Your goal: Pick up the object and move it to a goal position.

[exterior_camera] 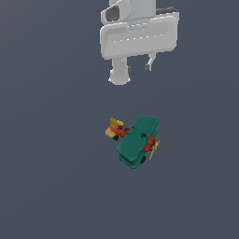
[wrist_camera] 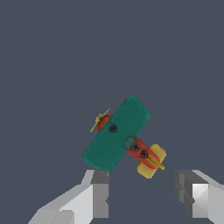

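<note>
In the exterior view, our end effector [exterior_camera: 137, 70] is hanging spread wide, holding nothing, above the toy plane [exterior_camera: 136, 140] on the floor [exterior_camera: 46, 186]. In the wrist view, the plane [wrist_camera: 120, 135] is looking light and hard; we are thinking its thin red body [wrist_camera: 141, 151] is best to grab.

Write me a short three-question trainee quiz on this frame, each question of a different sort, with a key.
1. True or false: the gripper is already closed on the toy biplane.
2. Multiple choice: what colour are the biplane's wings? A) red B) teal-green C) white
3. Short answer: in the exterior view, on which side of the wings does the yellow tail lie?

Key:
1. False. The jaws stand apart, and the plane lies on the grey floor, clear of them.
2. B.
3. On the exterior view's left; the propeller is on its right.
</note>
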